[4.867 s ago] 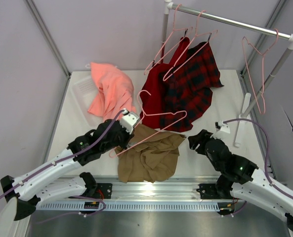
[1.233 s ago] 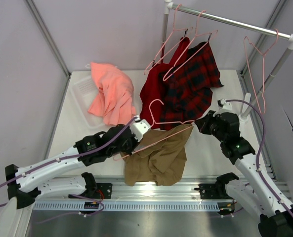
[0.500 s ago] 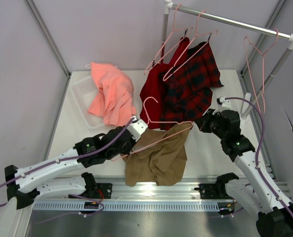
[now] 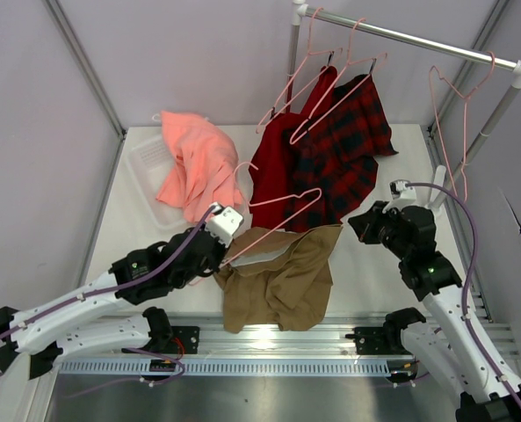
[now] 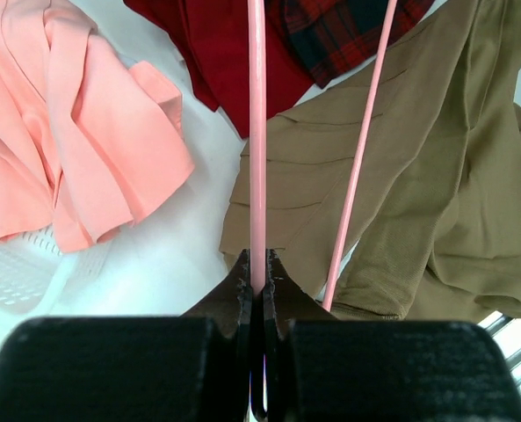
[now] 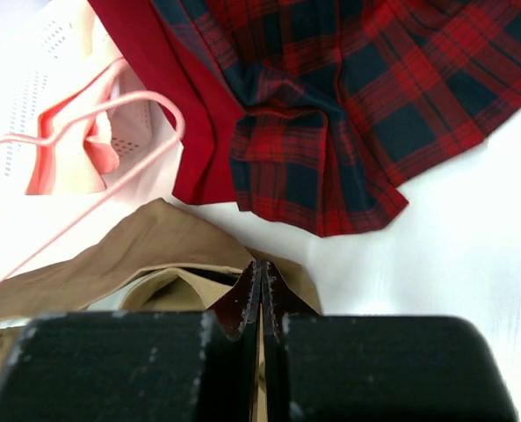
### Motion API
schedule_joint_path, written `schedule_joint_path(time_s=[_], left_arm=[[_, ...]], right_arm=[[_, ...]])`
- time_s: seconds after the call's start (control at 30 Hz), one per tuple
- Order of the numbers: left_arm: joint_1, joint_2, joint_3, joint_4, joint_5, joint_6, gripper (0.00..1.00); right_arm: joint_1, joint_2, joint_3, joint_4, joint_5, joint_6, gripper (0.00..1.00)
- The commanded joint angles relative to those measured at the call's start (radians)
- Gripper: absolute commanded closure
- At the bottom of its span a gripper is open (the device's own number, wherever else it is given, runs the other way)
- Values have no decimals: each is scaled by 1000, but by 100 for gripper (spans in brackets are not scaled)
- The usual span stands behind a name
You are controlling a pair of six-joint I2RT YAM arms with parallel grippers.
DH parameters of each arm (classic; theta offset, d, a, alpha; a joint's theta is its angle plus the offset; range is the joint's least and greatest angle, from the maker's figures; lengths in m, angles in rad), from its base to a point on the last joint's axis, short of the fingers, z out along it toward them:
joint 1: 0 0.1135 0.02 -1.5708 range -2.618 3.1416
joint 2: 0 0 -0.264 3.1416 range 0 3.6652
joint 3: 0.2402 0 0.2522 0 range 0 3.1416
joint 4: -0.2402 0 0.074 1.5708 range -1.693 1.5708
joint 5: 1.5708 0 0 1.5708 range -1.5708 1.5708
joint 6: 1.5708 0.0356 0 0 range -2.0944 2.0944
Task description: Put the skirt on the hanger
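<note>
My left gripper (image 5: 258, 283) pinches the hanger (image 5: 256, 132); my right gripper (image 6: 260, 286) clamps the skirt (image 5: 401, 176) waistband. I'm mid-threading: next I should slide the hanger rightward into the lifted opening.

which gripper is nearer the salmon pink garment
Left. The left gripper sits just near-side of the salmon-pink garment; the right gripper is well to its right, at the skirt's far corner.

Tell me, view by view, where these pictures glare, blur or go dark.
Top view: even light, sharp, glare on the metal rail at the near edge. Left wrist view: left gripper a dark blur, skirt beyond sharp. Right wrist view: right gripper dark too, table washed out white.
</note>
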Motion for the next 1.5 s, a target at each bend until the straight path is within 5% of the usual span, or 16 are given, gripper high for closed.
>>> schedule_joint_path(time_s=[0.0, 0.07, 0.2, 0.37, 0.57, 0.8, 1.13, 1.47], left_arm=[[-5, -22, 3, 11, -16, -31, 100], [-5, -40, -7, 30, -13, -42, 100], [-5, -37, -10, 50, 2, -51, 100], [-3, -25, -13, 71, 37, -51, 100], [-3, -23, -25, 106, 61, -54, 100], [-5, -31, -34, 113, 65, -49, 100], [-3, -65, -59, 108, 61, -57, 100], [-3, -52, -62, 116, 65, -46, 100]], right_arm=[[-7, -19, 19, -39, 37, -12, 100], [-7, 2, 14, -77, 37, -6, 90], [-6, 47, 45, -168, -50, 59, 52], [29, -7, 66, -235, -115, 173, 38], [268, -88, -20, -149, -51, 444, 37], [583, -1, -61, -168, 331, 622, 43], [620, 36, 63, -431, 608, 620, 50], [619, 60, 81, -473, 637, 549, 61]])
